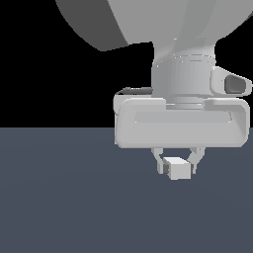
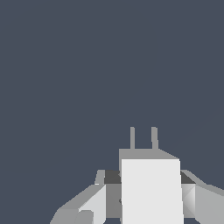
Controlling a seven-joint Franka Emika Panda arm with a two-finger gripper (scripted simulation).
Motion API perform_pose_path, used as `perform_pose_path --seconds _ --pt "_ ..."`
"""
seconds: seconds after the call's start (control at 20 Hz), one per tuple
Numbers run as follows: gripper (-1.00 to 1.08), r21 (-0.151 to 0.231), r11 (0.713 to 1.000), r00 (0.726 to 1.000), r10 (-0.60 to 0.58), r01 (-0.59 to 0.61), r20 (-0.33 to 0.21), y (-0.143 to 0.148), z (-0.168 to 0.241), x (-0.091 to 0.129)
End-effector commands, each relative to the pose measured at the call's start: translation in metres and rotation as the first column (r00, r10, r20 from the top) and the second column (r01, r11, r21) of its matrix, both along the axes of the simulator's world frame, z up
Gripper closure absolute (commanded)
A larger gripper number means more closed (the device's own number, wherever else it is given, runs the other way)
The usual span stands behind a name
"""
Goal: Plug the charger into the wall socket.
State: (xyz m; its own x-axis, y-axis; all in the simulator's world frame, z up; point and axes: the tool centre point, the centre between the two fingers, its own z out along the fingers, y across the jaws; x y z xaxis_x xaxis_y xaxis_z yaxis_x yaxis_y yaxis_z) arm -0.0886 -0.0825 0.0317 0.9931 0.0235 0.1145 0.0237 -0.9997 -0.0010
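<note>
Two prongs (image 2: 143, 138) on tool-held (image 1: 177, 167) charger (image 1: 178, 169): wrist view only.

Flat, even simulator lighting and sharp focus across both views, with no blur, glare or edge distortion. The charger (image 2: 151, 190) shows a bright top face and greyer sides. The exterior view's upper half is pure black behind the robot arm and gripper.
</note>
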Motion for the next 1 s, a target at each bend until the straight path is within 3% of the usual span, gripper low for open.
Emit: perform_pose_path --seconds 0.0,0.5,0.95 --pt "1.08 0.0 1.0 1.0 -0.025 0.025 0.001 0.011 0.008 0.007" --pt "1.08 0.0 0.989 0.989 -0.151 0.151 0.001 0.057 0.044 0.043" --pt "1.08 -0.001 0.975 0.975 -0.222 0.222 0.0 0.08 0.065 0.068"
